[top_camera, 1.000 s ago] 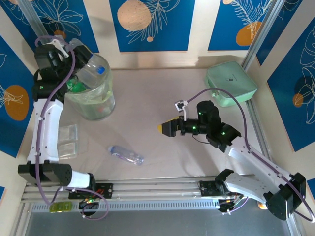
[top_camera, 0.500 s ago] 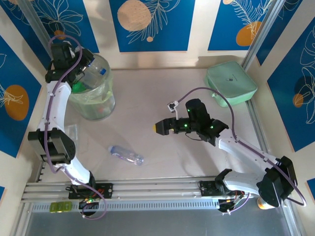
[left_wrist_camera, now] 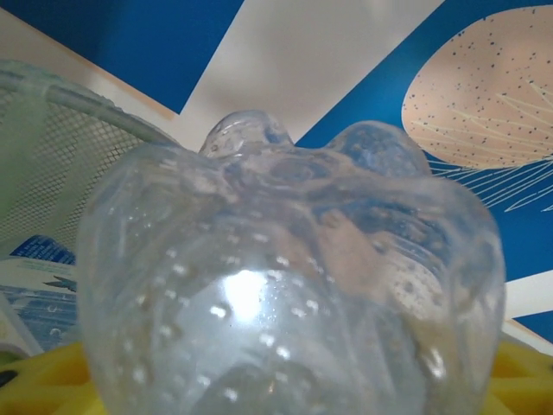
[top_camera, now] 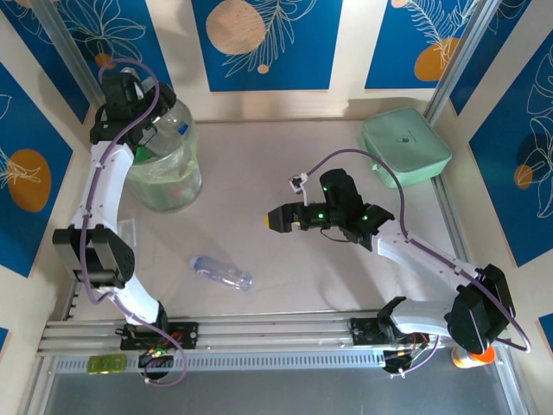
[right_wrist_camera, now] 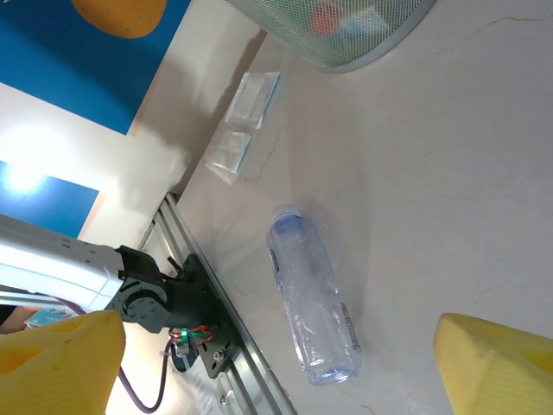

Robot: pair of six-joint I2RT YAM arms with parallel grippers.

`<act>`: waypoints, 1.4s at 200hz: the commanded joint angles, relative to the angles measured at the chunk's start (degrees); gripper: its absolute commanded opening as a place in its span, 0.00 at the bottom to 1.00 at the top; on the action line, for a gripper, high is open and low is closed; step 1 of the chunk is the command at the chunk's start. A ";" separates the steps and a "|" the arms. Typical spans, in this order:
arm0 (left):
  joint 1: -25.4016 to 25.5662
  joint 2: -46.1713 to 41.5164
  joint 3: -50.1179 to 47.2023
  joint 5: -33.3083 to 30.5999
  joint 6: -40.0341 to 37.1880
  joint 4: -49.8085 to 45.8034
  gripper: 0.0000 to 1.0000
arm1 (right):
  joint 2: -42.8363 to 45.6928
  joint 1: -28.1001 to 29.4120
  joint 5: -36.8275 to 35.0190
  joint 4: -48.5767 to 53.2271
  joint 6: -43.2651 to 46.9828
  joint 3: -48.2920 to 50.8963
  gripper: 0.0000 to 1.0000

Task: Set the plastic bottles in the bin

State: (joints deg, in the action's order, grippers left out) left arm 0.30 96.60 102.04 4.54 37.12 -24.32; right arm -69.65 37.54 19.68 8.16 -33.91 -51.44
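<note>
I cannot tell if the left fingers [left_wrist_camera: 52, 373] grip the clear bottle [left_wrist_camera: 285, 285]; released off-centre, it could miss the bin [top_camera: 180, 186]. The right fingers [top_camera: 275, 220] are apart.

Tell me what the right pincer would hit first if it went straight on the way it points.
Most likely the clear bottle lying on the table: the wrist view shows it just ahead of the open right pincer. Depth is unclear; it might meet bare table first.
</note>
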 commanded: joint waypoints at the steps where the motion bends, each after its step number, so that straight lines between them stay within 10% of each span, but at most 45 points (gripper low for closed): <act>1: 0.76 -2.27 3.14 -2.82 -2.10 -1.41 0.67 | 0.71 0.43 0.33 0.17 0.16 -1.91 0.92; 90: 0.50 -5.94 3.96 -14.31 -3.78 -7.02 0.69 | 5.43 -0.10 0.01 2.26 1.50 -0.66 0.92; 150: -1.69 -3.82 6.79 -10.08 -2.78 -9.70 0.82 | 5.75 -0.36 0.73 0.80 0.78 1.12 0.92; 221: -1.67 0.74 9.86 1.88 -5.86 -6.34 0.48 | 4.33 -0.36 1.31 -0.83 -0.12 2.27 0.93; 280: 2.73 9.68 18.24 -4.52 -14.24 -10.97 0.58 | 3.20 -0.27 1.50 -0.43 0.16 2.41 0.93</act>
State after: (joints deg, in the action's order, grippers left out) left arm 1.15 104.40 116.86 3.57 27.86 -32.56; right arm -66.43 37.43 19.94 8.16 -33.67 -49.80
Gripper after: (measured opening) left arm 0.567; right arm 0.926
